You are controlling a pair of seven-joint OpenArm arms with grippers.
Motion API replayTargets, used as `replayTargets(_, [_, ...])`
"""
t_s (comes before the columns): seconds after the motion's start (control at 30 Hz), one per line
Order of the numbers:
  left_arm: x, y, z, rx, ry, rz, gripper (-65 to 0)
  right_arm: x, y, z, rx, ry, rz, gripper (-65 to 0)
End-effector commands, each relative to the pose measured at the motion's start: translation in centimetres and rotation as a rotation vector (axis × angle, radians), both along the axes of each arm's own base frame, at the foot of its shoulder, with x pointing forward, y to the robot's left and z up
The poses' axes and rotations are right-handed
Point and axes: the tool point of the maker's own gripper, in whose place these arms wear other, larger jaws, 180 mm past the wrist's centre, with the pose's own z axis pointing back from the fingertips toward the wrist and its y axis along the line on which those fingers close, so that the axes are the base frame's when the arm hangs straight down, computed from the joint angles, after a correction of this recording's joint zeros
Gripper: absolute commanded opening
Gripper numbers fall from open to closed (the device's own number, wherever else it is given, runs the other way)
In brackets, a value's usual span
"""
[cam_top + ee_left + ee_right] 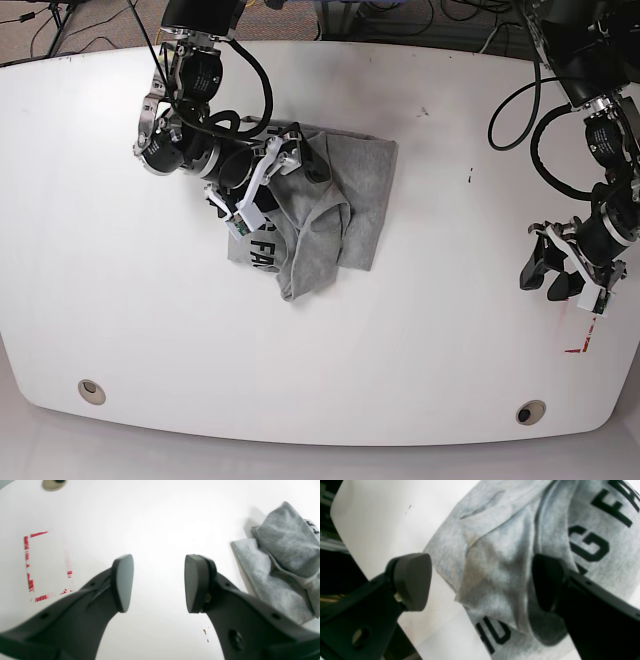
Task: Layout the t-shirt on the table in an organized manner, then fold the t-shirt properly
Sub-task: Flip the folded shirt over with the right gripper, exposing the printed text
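While the garment lies bunched rather than spread, the counts stand as follows.

t-shirt: one, the t-shirt (330,205), light heather grey, crumpled in a loose heap a little left of centre in the upper half of the base view; folds overlap and part of the black lettering (262,250) shows at its lower left edge.

table: one, the table (420,330), white with rounded corners, filling nearly the whole base view.

grommet holes: two, one grommet hole (91,390) at lower left and a second grommet hole (530,411) at lower right of the base view.

red rectangle: one, the red-outlined mark (46,566), worn and broken, at the left of the left wrist view; only a trace of it shows by the right edge of the base view.

arms: two, each with one gripper.

right gripper: the right gripper (480,582) sits over the upper left part of the heap in the base view; its two pads are spread wide with grey fabric between them, one pad (412,580) over bare table and the other against the cloth. Nothing is pinched.

left gripper: the left gripper (158,582) is at the right edge of the base view, well apart from the shirt; its pads are parted over bare white table, holding nothing.

small dark marks: a few specks on the tabletop (205,633) near the bottom of the left wrist view.
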Motion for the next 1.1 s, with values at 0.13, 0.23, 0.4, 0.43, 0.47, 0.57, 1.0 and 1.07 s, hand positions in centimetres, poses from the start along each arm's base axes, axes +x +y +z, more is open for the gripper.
replayTargets(0.13, [0.6,0.5,2.1,0.009,-0.061,-0.005,-34.3,0.8,1.1,1.8,0.047,-0.065,0.017,-4.6])
replayTargets(0.23, [0.3,0.5,1.7,0.009,-0.051,-0.006,-34.3,1.2,0.7,2.7,0.025,-0.105,0.012,-4.6])
replayTargets(0.4, [-0.1,0.8,1.2,0.019,-0.033,-0.005,-34.3,2.1,-1.0,3.4,-0.023,-0.142,-0.022,-4.6])
replayTargets(0.43, [-0.1,0.8,1.2,0.019,-0.033,-0.005,-34.3,2.2,-1.5,3.2,-0.034,-0.136,-0.033,-4.6])
replayTargets(0.47, [-0.1,0.8,1.2,0.019,-0.033,-0.005,-34.3,2.2,-2.0,3.0,-0.046,-0.131,-0.040,-4.6])
replayTargets(0.57, [-0.2,0.8,1.1,0.019,-0.032,-0.005,-34.3,2.2,-2.8,2.4,-0.058,-0.114,-0.054,-4.6])
replayTargets(1.0, [-0.5,0.7,0.6,0.018,-0.018,-0.006,-34.3,0.7,-3.8,0.0,-0.075,-0.038,-0.060,-4.6])
replayTargets(1.07, [-0.5,0.7,0.6,0.019,-0.019,-0.006,-34.3,0.6,-3.7,-0.1,-0.074,-0.035,-0.059,-4.6])
